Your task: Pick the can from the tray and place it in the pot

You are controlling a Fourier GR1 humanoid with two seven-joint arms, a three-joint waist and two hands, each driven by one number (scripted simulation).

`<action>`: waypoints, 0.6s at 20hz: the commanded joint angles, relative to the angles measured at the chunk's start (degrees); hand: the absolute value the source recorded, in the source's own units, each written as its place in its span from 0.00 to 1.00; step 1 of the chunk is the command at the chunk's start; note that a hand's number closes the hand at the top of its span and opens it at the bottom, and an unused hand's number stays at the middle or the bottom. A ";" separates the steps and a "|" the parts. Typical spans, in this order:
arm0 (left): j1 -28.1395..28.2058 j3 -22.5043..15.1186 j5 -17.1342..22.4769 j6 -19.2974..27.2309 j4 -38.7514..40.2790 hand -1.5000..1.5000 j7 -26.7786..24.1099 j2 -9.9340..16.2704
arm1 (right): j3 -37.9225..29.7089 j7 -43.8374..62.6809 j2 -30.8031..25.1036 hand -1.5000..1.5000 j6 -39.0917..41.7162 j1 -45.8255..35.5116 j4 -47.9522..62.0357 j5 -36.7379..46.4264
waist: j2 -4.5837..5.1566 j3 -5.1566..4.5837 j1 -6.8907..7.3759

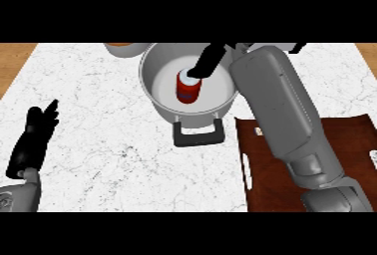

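Observation:
The red can (188, 89) with a pale top stands upright inside the grey pot (158, 74), on its floor. My right hand (209, 57) hangs over the pot, reaching from the right. One straight finger points down to the can's top, and the other fingers spread away behind my forearm, so the hand is open. The grey right forearm (283, 114) crosses the brown tray (346, 149) and hides part of it. No can shows on the tray. My left hand (33, 137) rests open at the lower left, fingers up.
The pot's black handle (197, 134) sticks out toward me, beside the tray's left edge. A pale bowl-like object (123, 48) sits just behind the pot on the left. The white marble counter (95, 99) stretches between my left hand and the pot.

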 commanded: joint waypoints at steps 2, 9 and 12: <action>-0.23 -1.44 -1.08 0.97 0.13 0.50 -1.41 -1.66 | -2.73 -4.35 1.90 0.00 -7.51 0.95 7.08 -7.09 | 0.31 0.01 0.90; -1.32 0.75 0.05 -0.29 2.14 0.50 -1.58 0.44 | -12.61 -6.09 1.97 0.00 -16.92 -1.23 7.72 -17.18 | 0.28 0.02 0.51; -0.24 1.90 1.02 -1.64 1.28 0.50 -1.27 1.85 | -16.61 -6.32 -0.48 0.00 -17.46 -0.83 5.08 -18.07 | -0.14 0.03 -0.56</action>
